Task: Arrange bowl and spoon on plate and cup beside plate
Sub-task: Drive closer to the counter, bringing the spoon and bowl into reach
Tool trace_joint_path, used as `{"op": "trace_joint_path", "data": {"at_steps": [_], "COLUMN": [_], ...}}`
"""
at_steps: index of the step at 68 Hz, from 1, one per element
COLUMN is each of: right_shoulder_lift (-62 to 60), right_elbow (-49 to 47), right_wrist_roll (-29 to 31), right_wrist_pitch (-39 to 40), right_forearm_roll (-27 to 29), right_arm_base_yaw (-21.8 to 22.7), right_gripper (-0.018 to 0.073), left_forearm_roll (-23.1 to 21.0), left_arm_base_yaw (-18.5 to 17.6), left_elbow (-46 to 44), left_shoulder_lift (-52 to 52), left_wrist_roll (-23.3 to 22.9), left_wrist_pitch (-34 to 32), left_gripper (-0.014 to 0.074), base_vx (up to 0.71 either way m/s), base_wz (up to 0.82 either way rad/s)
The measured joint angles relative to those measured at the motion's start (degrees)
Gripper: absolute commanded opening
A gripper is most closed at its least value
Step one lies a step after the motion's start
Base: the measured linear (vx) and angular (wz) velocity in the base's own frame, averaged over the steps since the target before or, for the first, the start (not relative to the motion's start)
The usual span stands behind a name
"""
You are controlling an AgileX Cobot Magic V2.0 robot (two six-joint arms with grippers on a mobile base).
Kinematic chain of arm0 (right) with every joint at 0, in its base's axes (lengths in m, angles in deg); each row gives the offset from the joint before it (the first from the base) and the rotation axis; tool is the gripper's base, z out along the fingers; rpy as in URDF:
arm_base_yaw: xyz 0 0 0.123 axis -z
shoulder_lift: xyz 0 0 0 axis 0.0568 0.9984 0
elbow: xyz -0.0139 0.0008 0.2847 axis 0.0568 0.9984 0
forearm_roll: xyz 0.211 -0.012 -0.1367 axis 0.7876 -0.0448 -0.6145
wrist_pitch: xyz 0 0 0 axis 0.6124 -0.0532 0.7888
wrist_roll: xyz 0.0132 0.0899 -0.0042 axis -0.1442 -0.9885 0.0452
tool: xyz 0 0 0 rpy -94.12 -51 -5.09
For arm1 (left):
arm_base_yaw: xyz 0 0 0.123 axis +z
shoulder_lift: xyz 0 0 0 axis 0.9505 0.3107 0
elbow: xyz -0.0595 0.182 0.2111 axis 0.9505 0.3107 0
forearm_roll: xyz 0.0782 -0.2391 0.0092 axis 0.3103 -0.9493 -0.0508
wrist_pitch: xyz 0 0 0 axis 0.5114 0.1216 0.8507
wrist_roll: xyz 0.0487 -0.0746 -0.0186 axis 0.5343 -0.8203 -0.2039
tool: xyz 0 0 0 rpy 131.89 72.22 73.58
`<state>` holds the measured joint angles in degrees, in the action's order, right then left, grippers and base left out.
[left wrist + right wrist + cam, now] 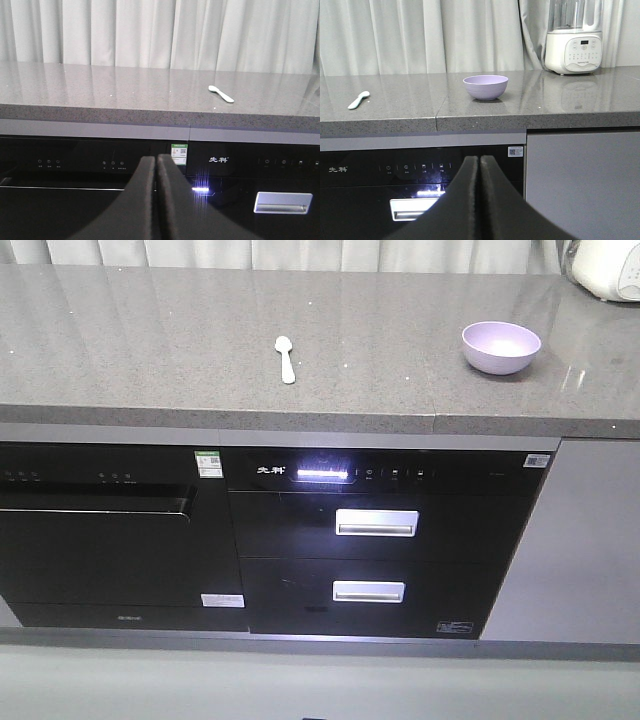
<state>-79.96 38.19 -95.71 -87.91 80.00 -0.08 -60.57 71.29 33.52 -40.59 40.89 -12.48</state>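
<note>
The lavender bowl (501,346) (485,87) stands upright on the grey counter at the right. A pale spoon (286,358) (221,93) (358,100) lies flat near the counter's middle, well left of the bowl. The plate and the cup are out of view. My left gripper (156,159) is shut and empty, low in front of the black appliance fronts, below counter height. My right gripper (479,159) is likewise shut with nothing in it, below the counter edge, roughly in line with the bowl.
A white blender-type appliance (573,46) (606,267) stands at the counter's back right corner. Pale curtains (160,30) hang behind the counter. Under the counter (120,340) are black appliance fronts with metal drawer handles (376,523).
</note>
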Motion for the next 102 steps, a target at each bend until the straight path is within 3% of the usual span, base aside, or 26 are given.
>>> {"op": "trace_joint_path", "data": {"at_steps": [102], "right_shoulder_lift": [0.0], "right_elbow": [0.0], "right_wrist_roll": [0.0], "right_wrist_pitch": [0.0], "right_forearm_roll": [0.0], "right_arm_base_yaw": [0.0], "right_gripper": [-0.0005], "left_forearm_roll": [0.0], "left_arm_base_yaw": [0.0], "left_elbow": [0.0], "left_shoulder_lift": [0.0], "left_wrist_roll": [0.0], "left_wrist_pitch": [0.0], "left_gripper": [-0.0006], "base_vx": [0.06], "base_wz": [0.0]}}
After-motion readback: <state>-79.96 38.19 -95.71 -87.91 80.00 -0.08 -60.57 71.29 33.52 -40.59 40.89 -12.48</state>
